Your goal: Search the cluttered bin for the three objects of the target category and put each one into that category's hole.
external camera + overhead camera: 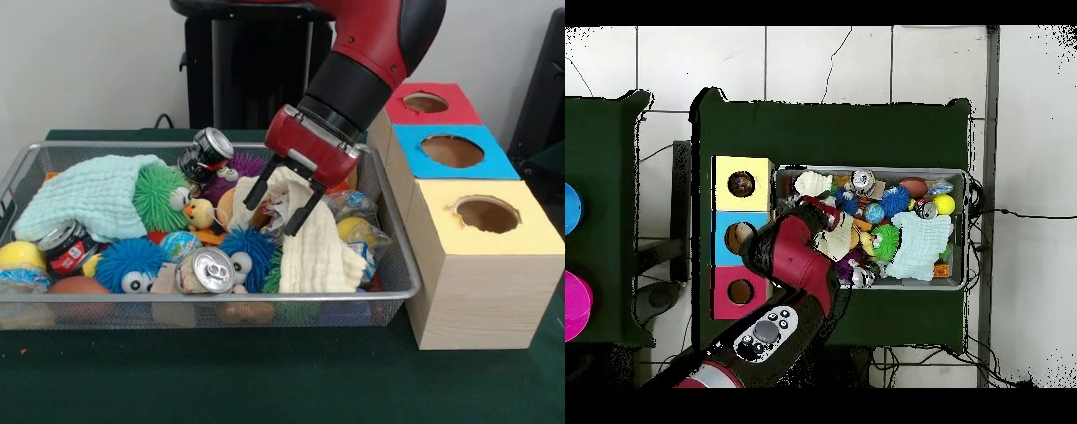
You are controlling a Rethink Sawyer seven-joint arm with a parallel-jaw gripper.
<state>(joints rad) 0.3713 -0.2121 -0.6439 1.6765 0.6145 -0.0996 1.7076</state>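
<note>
The wire mesh bin holds a heap of toys, cans and towels; it also shows in the overhead view. My gripper hangs low over the bin's right half. It is open, with its black fingers spread on either side of the top fold of the cream waffle towel. A scrap of white cloth with reddish marks shows between the fingers; I cannot tell whether it is a spotted cloth. No spotted cloth shows clearly. The yellow-topped box's hole lies right of the bin and is empty.
A mint-green towel covers the bin's left part. Blue, green and purple fuzzy toys, crushed cans and balls fill the rest. The blue-topped box and red-topped box stand behind the yellow one. The arm overhangs the boxes in the overhead view.
</note>
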